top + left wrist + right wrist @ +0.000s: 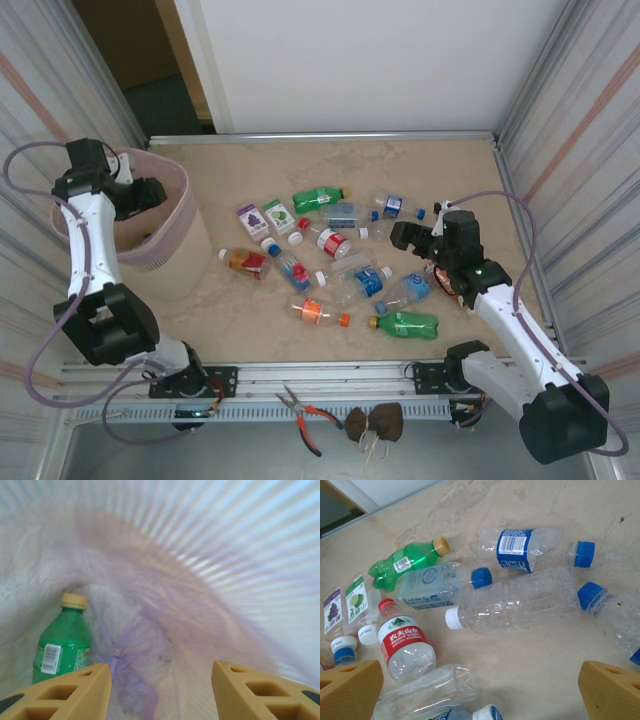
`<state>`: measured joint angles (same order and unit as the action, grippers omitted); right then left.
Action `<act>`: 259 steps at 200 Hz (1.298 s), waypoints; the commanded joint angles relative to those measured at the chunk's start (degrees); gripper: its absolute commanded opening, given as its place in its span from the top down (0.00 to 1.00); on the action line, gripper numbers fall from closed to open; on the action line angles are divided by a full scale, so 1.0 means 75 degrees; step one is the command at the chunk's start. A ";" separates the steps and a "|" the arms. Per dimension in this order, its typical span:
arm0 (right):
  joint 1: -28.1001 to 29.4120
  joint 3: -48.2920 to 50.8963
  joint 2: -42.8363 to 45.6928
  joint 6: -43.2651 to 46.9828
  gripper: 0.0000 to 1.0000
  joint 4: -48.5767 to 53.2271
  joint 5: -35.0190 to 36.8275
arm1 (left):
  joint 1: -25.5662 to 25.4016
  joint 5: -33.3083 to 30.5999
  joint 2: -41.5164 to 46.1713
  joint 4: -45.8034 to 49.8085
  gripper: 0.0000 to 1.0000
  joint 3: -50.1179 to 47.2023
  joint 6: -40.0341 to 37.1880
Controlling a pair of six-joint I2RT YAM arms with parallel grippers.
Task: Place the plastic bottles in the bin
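Over the bin (175,240), at the far left of the surface (440,170): left hand (150,192) pointed down into the opening. Wrist view: hand released, fingers (70,690) apart, nothing between them. One green bottle (62,642), yellow cap, lies inside against the pink wall, just past one finger.

Right hand (400,237) hovers low at the right edge of the loose bottles (340,270), spread wide, grasping nothing. Directly ahead of it: clear white-capped bottle (520,602) on its side, close against a blue-capped one (440,585) and just beside a blue-labelled one (535,547). Red-labelled bottle (405,645) lies near the finger at the left of that wrist view.

Bottles crowd mid-surface, several touching, all apart from the bin. Pliers (305,412) and two dark pouches (375,420) lie at the near rail, between the arm bases.
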<state>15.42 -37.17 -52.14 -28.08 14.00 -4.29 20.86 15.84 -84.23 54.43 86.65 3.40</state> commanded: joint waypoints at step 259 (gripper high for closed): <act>0.0053 -0.0098 0.0526 -0.0058 0.01 0.0729 0.0202 | -0.4283 -0.3175 0.0145 0.1453 0.44 0.0629 -0.0522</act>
<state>15.42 -37.19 -49.12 -28.08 17.69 -3.88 -13.58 -3.49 -81.49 66.61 90.96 2.26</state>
